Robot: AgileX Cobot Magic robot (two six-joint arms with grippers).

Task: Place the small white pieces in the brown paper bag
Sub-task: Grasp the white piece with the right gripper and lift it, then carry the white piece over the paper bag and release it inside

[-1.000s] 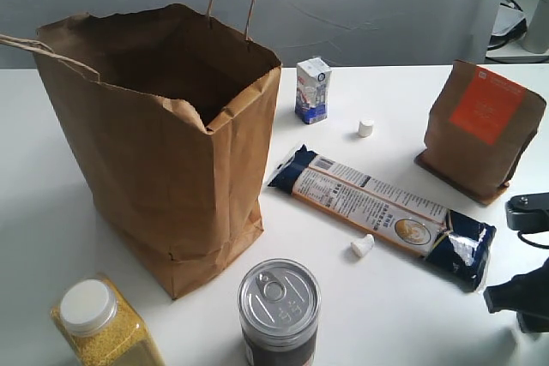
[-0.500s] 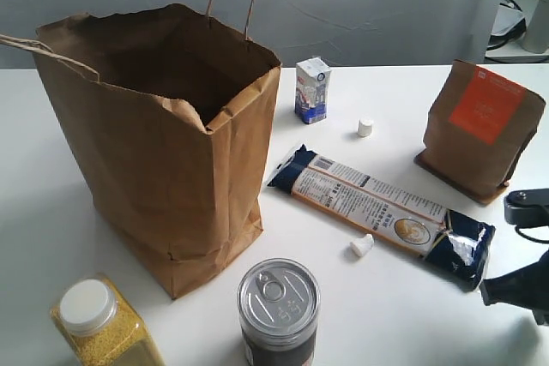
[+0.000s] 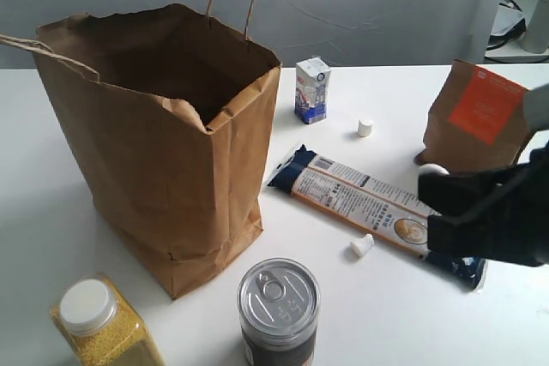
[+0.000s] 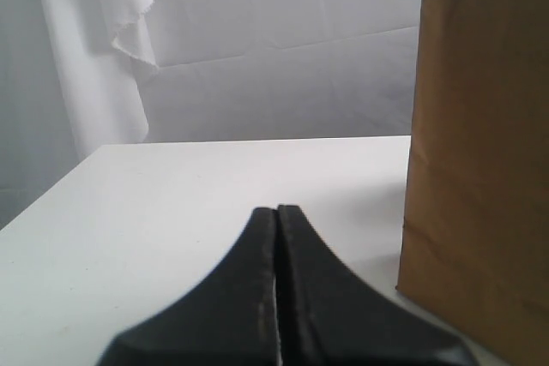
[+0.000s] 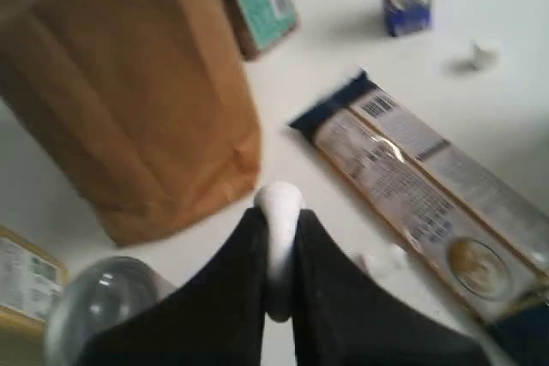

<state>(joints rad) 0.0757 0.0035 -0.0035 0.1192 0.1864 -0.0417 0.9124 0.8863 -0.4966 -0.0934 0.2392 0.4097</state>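
Note:
The tall brown paper bag (image 3: 171, 143) stands open at the left, its twine handles up. My right gripper (image 3: 433, 179) hangs above the pasta packet, shut on one small white piece (image 3: 431, 170); the right wrist view shows that white piece (image 5: 279, 212) squeezed between the black fingers, with the bag (image 5: 129, 92) ahead. A second white piece (image 3: 361, 246) lies beside the packet's near edge, and a third (image 3: 365, 128) lies near the milk carton. My left gripper (image 4: 276, 212) is shut on nothing, low over the table beside the bag (image 4: 480, 152); it is outside the exterior view.
A long pasta packet (image 3: 377, 207) lies diagonally in the middle. A blue-and-white carton (image 3: 312, 89) stands behind it. A brown pouch with an orange label (image 3: 480, 122) is at the right. A tin can (image 3: 278, 308) and a yellow-grain jar (image 3: 103, 323) stand at the front.
My right gripper has risen from the table's right front edge and swung left over the pasta packet, carrying a white piece. Nothing else has moved.

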